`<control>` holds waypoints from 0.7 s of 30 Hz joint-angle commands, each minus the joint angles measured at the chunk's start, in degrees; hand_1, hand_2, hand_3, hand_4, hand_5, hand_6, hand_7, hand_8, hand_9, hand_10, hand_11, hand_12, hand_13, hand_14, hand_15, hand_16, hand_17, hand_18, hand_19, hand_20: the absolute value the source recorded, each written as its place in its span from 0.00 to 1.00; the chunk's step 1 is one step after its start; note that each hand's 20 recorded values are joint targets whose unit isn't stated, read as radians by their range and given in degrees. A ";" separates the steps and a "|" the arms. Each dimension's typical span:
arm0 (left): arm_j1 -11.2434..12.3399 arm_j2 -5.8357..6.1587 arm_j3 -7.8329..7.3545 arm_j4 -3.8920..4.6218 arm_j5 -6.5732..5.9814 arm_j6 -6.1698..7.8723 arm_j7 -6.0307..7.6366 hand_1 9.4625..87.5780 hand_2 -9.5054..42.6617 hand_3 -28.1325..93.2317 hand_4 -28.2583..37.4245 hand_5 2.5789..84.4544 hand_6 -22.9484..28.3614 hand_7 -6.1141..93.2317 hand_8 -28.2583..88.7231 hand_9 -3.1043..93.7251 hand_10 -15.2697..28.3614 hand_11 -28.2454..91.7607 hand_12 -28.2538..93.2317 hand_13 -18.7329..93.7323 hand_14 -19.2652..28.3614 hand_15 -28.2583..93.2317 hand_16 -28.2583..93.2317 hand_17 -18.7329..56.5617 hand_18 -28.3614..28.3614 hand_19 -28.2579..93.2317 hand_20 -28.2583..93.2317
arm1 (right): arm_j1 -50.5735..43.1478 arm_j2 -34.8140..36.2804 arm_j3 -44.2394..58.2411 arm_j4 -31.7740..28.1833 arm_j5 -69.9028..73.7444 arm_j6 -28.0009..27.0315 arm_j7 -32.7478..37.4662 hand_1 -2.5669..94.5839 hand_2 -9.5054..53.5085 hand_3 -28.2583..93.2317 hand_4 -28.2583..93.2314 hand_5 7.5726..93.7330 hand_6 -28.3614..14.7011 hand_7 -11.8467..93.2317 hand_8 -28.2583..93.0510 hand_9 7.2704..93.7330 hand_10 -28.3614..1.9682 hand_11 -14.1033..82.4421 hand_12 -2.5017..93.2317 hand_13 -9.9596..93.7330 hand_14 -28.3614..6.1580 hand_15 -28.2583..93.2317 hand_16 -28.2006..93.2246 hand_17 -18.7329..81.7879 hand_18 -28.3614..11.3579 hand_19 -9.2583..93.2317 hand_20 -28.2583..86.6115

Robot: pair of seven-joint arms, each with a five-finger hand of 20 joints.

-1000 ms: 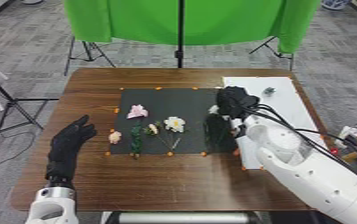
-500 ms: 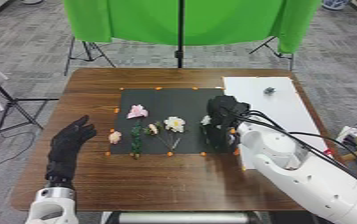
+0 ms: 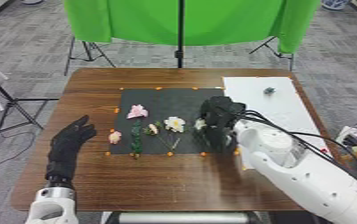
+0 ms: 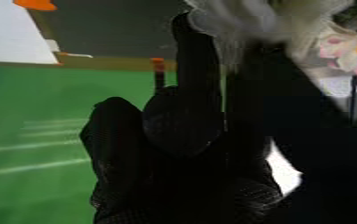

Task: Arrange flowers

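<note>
Brown wooden table [image 3: 174, 185] — black mat [image 3: 173, 96], white sheet [image 3: 285, 102].

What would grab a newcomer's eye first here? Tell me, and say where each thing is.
Most likely the bright green cloth hanging beyond the table's far edge in the head view. Next, the pink flower and the white flower stand out against the dark mat in the middle of the table. The black-gloved right hand is over the mat's right side, near the white sheet.
</note>
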 commanded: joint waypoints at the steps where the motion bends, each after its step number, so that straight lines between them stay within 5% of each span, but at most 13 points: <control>1: 0.88 -0.22 -0.23 0.04 0.16 -0.09 -0.44 0.21 0.05 0.78 0.03 0.48 0.55 0.18 0.19 0.48 0.66 0.42 0.33 0.44 0.79 0.52 0.22 0.27 0.76 0.36 0.41 | -2.12 1.68 5.60 -3.66 0.83 -3.21 2.39 0.34 0.00 0.80 0.05 0.60 0.68 0.27 0.15 0.75 0.51 0.41 0.28 0.89 0.71 0.80 0.52 0.81 0.40 1.00 0.79; 10: 1.00 -0.20 -0.37 -0.05 0.22 -0.17 -0.42 0.21 0.05 0.78 0.03 0.48 0.54 0.18 0.19 0.48 0.66 0.42 0.33 0.44 0.79 0.52 0.22 0.27 0.76 0.37 0.41 | -13.06 5.27 18.24 -12.85 5.35 -7.14 5.38 0.24 0.00 0.78 0.10 0.62 0.63 0.24 0.17 0.75 0.44 0.39 0.28 0.89 0.65 0.78 0.52 0.79 0.37 1.00 0.78; 15: 1.45 -0.30 -0.54 -0.29 0.19 0.10 -0.39 0.21 0.05 0.78 0.03 0.48 0.55 0.18 0.19 0.48 0.66 0.42 0.33 0.44 0.79 0.52 0.22 0.27 0.76 0.36 0.41 | -18.73 6.18 23.21 -16.25 10.54 -14.75 7.31 0.26 0.13 0.83 0.15 0.72 0.63 0.25 0.17 0.83 0.45 0.41 0.29 0.90 0.63 0.78 0.51 0.79 0.35 1.00 0.77; 21: 1.09 -0.34 -0.28 -0.18 0.29 -0.22 -0.54 0.21 0.05 0.78 0.03 0.48 0.55 0.18 0.19 0.48 0.66 0.42 0.33 0.44 0.79 0.52 0.22 0.27 0.76 0.36 0.41 | -18.97 5.13 20.82 -15.13 13.41 -14.38 7.39 0.27 0.27 0.82 0.16 0.80 0.66 0.26 0.16 0.88 0.45 0.42 0.29 0.91 0.63 0.78 0.52 0.81 0.34 1.00 0.77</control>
